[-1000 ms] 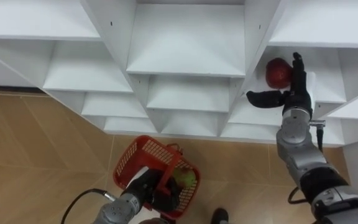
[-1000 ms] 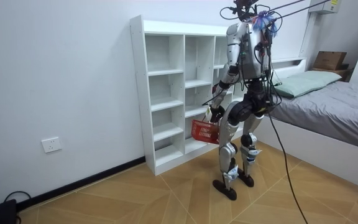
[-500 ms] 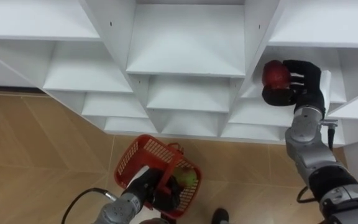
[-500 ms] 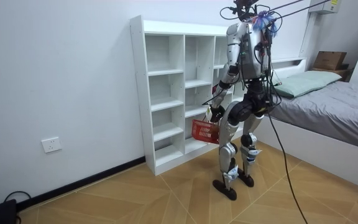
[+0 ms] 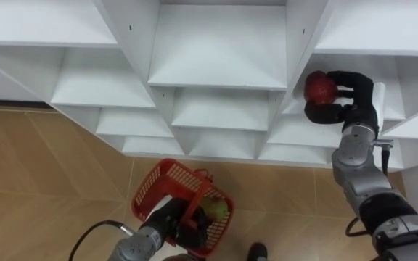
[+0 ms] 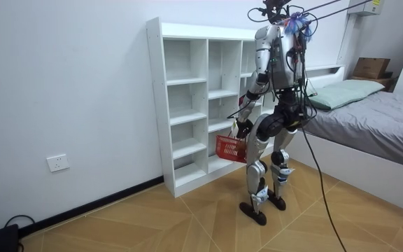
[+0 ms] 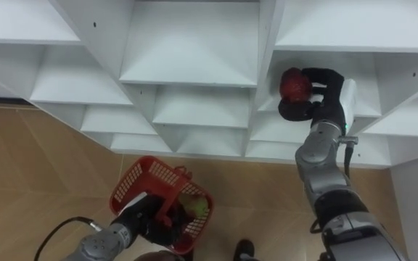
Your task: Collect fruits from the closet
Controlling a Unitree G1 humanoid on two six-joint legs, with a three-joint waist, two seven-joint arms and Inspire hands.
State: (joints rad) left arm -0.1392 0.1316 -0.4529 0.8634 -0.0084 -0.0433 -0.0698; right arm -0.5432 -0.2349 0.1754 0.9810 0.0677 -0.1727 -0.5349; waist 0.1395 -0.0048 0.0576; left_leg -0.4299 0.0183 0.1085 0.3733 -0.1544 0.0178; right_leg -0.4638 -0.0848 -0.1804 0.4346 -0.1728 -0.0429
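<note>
A red apple [image 5: 319, 86] sits in a right-hand compartment of the white closet [image 5: 220, 80], at the edge of its shelf. My right hand [image 5: 351, 100] is curled round the apple, fingers over its top and thumb beneath it; the same grip shows in the right eye view, hand [image 7: 328, 94] on apple [image 7: 294, 83]. Low at the left, my left hand [image 5: 170, 219] grips the handle of a red mesh basket [image 5: 167, 187]. A green fruit [image 5: 217, 210] lies inside the basket. In the room view I stand upright facing the closet [image 6: 187, 105], with the basket [image 6: 230, 147] hanging at knee height.
The closet's other compartments in view hold nothing. Wooden floor [image 5: 42, 174] runs below the shelves. In the room view a bed [image 6: 369, 119] stands close behind me on the room view's right, and a wall socket [image 6: 59, 163] is on the wall.
My right hand's fingers went from straight beside the apple to curled round it. The basket and left hand stay put.
</note>
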